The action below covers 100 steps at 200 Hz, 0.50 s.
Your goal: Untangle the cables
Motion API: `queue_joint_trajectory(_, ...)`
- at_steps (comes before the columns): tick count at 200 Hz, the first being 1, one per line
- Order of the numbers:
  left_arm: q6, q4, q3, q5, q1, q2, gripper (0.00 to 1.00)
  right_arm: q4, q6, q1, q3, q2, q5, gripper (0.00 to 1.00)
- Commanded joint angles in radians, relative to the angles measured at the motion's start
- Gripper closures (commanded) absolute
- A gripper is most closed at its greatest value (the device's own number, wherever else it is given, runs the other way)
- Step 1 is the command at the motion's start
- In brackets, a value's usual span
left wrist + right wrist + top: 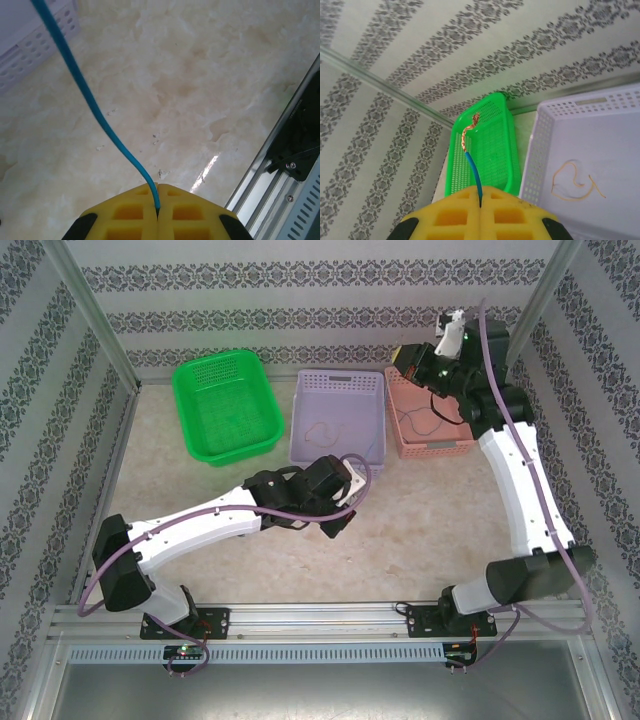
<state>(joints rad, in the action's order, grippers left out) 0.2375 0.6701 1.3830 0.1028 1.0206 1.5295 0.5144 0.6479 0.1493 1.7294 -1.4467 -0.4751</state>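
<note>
Left fingers (125,216) pinch a blue cable (86,95); right fingers (445,218) pinch a copper-tipped blue strand (475,175), possibly the same 1

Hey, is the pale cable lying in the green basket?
No, the pale cable lies looped on the floor of the lavender basket, next to the green basket.
</note>
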Motion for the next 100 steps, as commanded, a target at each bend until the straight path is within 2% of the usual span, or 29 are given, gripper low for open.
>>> queue_joint_trajectory(1,-0.006,0.038,0.046,-0.021,0.016,-0.015,1.00,-0.032,-0.065,-0.002,-0.018,0.077,0.101,1.00)
queue_joint_trajectory(17,0.000,0.030,0.074,-0.010,0.015,0.009,0.98,-0.002,-0.088,-0.004,0.013,0.069,0.129,1.00)
queue_joint_trajectory(34,0.020,0.033,0.126,-0.007,0.016,0.043,0.65,0.005,-0.110,-0.004,0.031,0.070,0.158,1.00)
queue_joint_trajectory(45,0.034,0.037,0.158,-0.027,0.016,0.054,0.53,0.019,-0.138,-0.005,0.045,0.072,0.179,1.00)
queue_joint_trajectory(70,0.061,0.052,0.199,-0.115,0.015,0.038,0.42,0.039,-0.214,-0.009,0.057,0.084,0.226,1.00)
queue_joint_trajectory(100,0.086,0.068,0.207,-0.159,0.007,-0.021,0.37,0.027,-0.284,-0.054,0.046,0.084,0.301,1.00)
